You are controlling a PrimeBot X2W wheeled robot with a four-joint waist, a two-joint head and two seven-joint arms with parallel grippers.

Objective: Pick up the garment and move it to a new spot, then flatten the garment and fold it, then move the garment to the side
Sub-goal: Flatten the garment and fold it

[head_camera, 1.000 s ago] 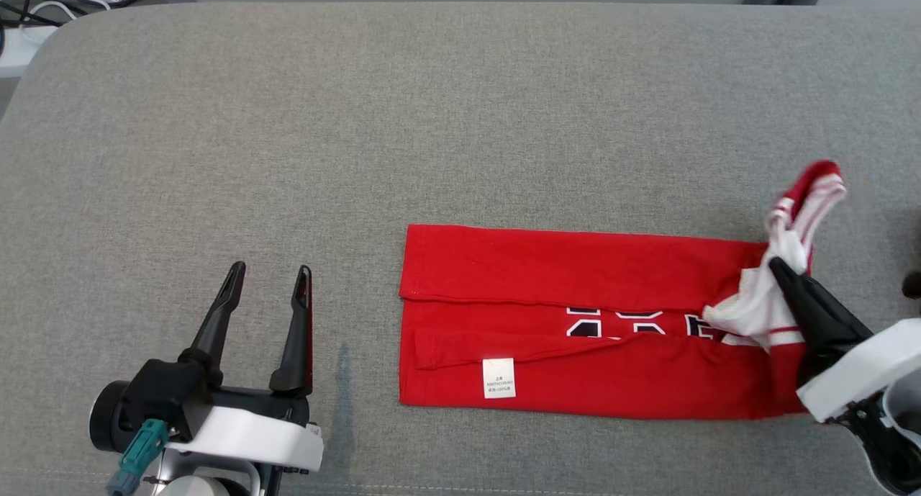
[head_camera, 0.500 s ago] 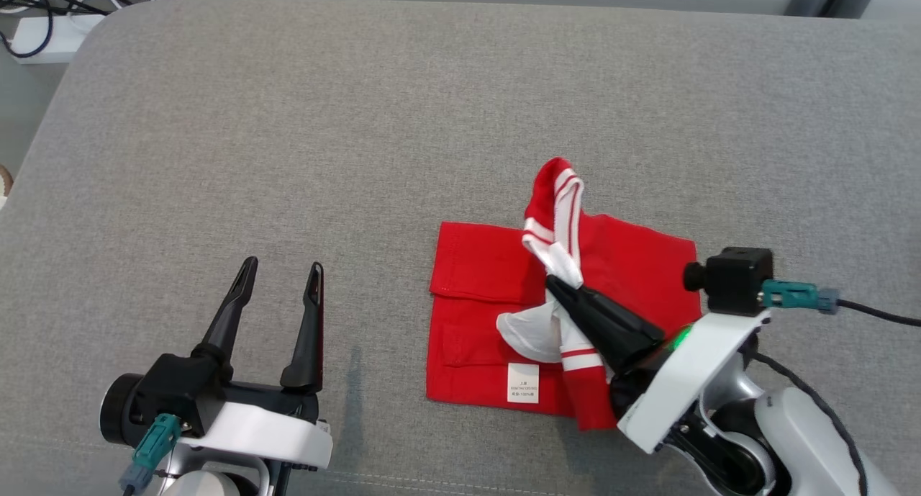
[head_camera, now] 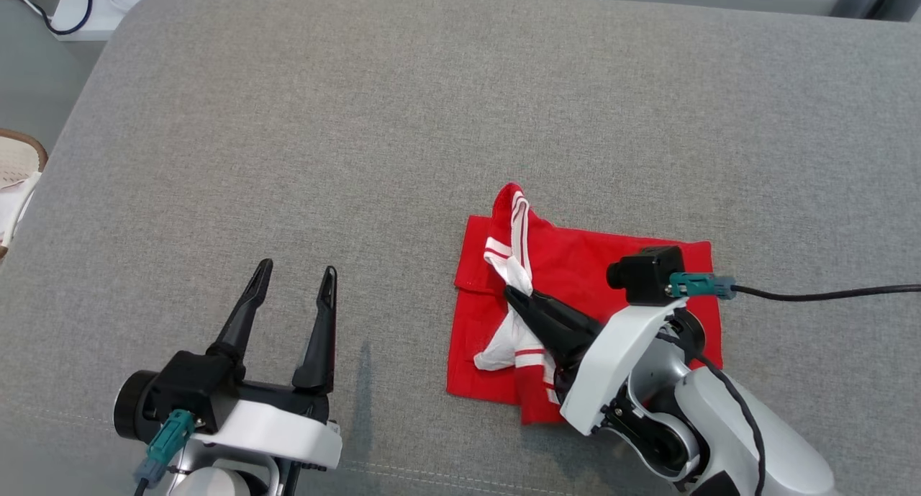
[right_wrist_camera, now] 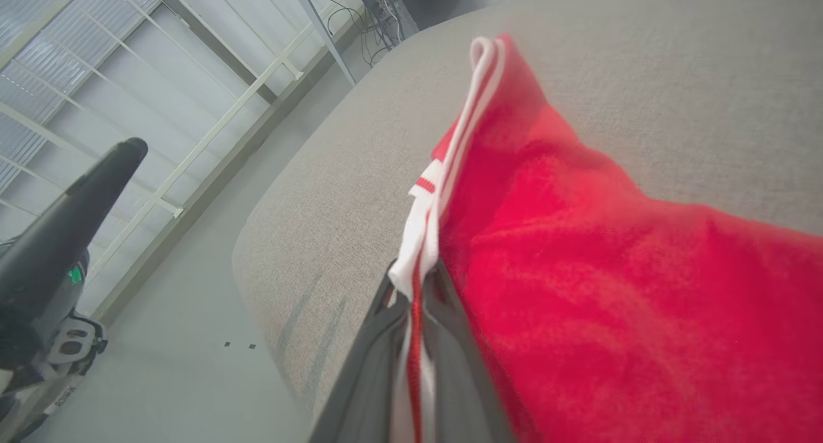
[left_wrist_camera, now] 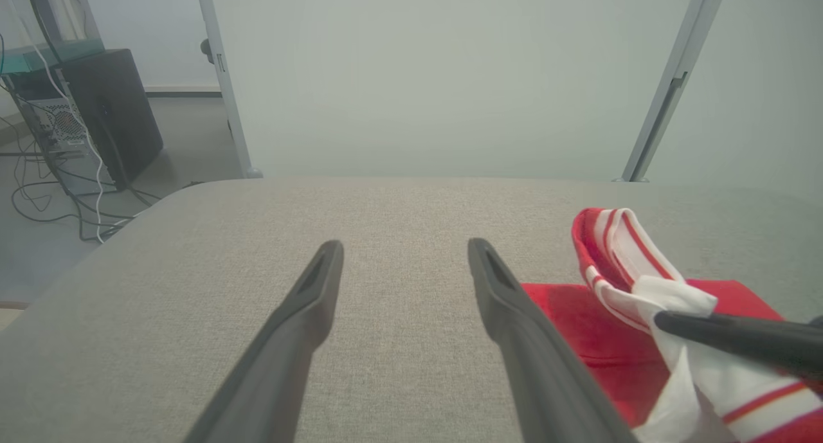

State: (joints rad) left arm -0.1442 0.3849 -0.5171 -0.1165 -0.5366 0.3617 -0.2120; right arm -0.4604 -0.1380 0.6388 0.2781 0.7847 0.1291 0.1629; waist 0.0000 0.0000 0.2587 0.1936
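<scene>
The red garment (head_camera: 590,265) lies folded into a short rectangle on the grey padded table (head_camera: 360,122), right of centre. Its white-and-red striped trim stands up in a loop above the fold. My right gripper (head_camera: 512,289) is shut on that trim over the garment's left half, and the right wrist view shows the cloth (right_wrist_camera: 578,269) pinched between the right gripper's (right_wrist_camera: 415,282) two fingers. My left gripper (head_camera: 296,269) rests open and empty at the lower left, apart from the garment. In the left wrist view the left gripper (left_wrist_camera: 405,245) points across bare table, with the garment (left_wrist_camera: 566,308) to its right.
A power strip with cables (head_camera: 79,14) lies on the floor beyond the table's far left corner. A tan object (head_camera: 14,165) sits past the left edge. A dark computer tower (left_wrist_camera: 109,108) and metal posts stand behind the table.
My right gripper carried the striped end leftwards over the long garment, folding it in half into a short rectangle. The head camera shifted. The left gripper stayed put.
</scene>
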